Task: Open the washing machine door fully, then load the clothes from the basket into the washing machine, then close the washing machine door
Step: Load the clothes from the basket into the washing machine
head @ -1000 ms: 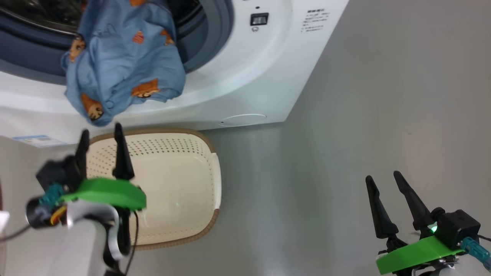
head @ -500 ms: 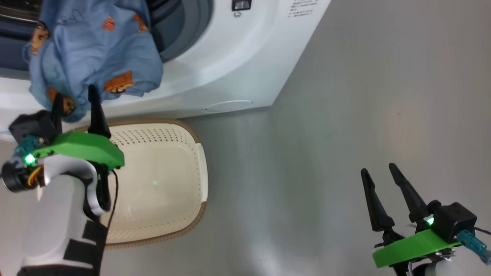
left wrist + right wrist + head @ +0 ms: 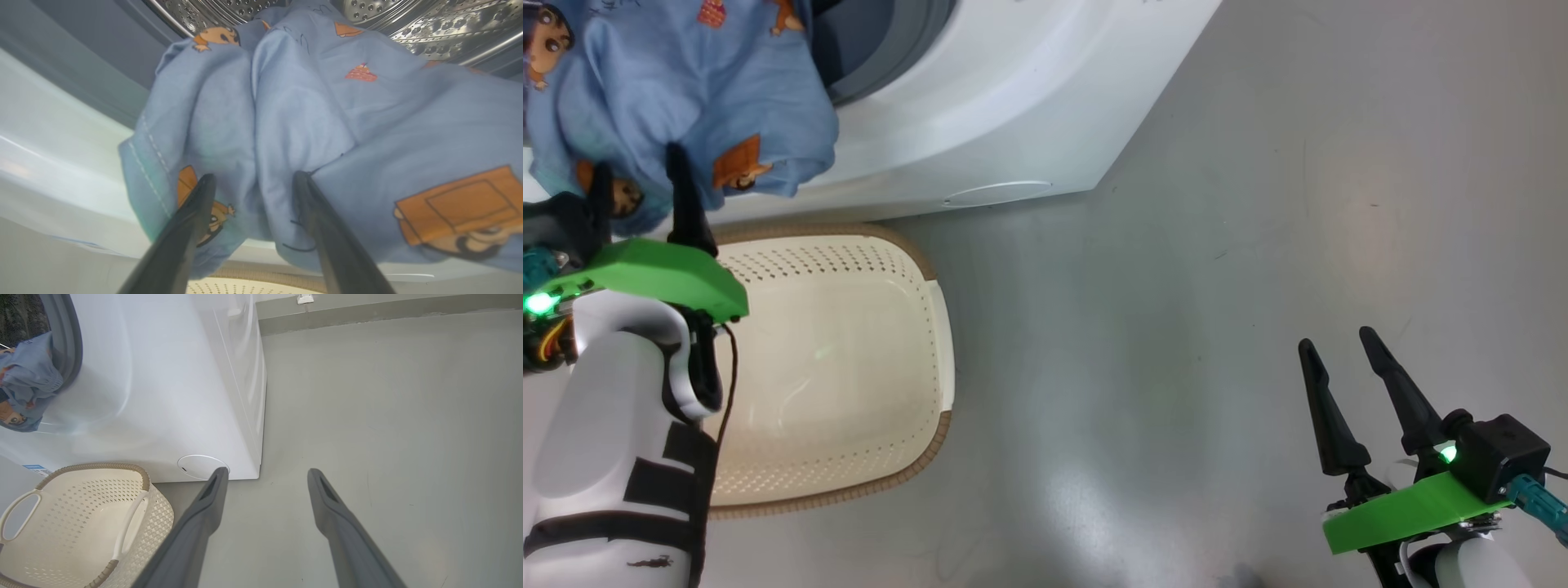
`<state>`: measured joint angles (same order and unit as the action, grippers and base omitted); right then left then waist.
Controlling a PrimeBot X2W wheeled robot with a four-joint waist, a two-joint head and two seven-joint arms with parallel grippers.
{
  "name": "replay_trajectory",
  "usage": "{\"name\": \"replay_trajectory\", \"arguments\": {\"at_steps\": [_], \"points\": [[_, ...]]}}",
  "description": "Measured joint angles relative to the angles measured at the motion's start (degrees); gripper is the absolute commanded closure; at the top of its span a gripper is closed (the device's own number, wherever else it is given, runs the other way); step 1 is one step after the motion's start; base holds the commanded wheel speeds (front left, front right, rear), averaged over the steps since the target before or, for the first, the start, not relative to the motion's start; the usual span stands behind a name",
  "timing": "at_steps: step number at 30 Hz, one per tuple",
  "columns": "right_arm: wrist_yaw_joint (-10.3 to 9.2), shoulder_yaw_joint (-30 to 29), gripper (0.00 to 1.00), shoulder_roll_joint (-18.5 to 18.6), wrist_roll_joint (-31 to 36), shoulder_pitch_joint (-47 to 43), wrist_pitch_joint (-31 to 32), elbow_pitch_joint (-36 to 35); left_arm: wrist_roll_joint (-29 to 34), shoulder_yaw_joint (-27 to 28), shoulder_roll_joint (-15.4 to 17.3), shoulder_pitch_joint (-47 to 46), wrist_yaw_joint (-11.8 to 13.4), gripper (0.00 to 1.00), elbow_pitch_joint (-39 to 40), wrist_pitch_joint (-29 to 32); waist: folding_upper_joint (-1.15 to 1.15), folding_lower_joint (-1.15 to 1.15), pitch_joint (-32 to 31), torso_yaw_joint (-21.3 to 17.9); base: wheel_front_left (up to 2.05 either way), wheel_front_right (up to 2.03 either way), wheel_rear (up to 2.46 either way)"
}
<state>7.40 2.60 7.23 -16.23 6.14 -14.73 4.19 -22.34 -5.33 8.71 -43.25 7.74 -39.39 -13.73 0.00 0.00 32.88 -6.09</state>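
Spread left claw (image 3: 253, 176) should pinch the dangling clothes (image 3: 327, 114) low, then push them deep into the drum (image 3: 408, 20).

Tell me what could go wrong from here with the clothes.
The clothes hang over the lip of the washer, half outside the drum; they could slide out toward the basket. The open left gripper is at the hanging fold, so pulling back might drag fabric out with it.

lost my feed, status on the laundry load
Left gripper open at clothes hanging from washing machine mouth. Right gripper open, idle. Basket empty.
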Motion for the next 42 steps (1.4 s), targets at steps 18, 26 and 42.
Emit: {"name": "replay_trajectory", "arguments": {"at_steps": [18, 26, 42], "points": [[0.0, 0.21, 0.0, 0.6, -0.58, 0.98, 0.0, -0.33, 1.38, 1.62, -0.99, -2.43, 0.57, 0.0, -3.58, -0.89, 0.0, 0.0, 1.25, -0.27, 0.0, 0.0, 0.0], [0.0, 0.21, 0.0, 0.54, -1.1, 1.0, 0.0, -0.32, 3.47, 2.58, -1.24, -2.47, 0.57, 0.67, -3.59, -0.8, 0.0, 0.0, 1.65, -1.28, 0.0, 0.0, 0.0], [0.0, 0.1, 0.0, -0.07, -1.52, 0.95, 0.0, -0.12, 2.09, 3.41, -4.85, -0.09, -2.04, 1.0, 5.11, -0.09, 0.0, 0.0, 0.13, 0.74, 0.0, 0.0, 0.0]]}}
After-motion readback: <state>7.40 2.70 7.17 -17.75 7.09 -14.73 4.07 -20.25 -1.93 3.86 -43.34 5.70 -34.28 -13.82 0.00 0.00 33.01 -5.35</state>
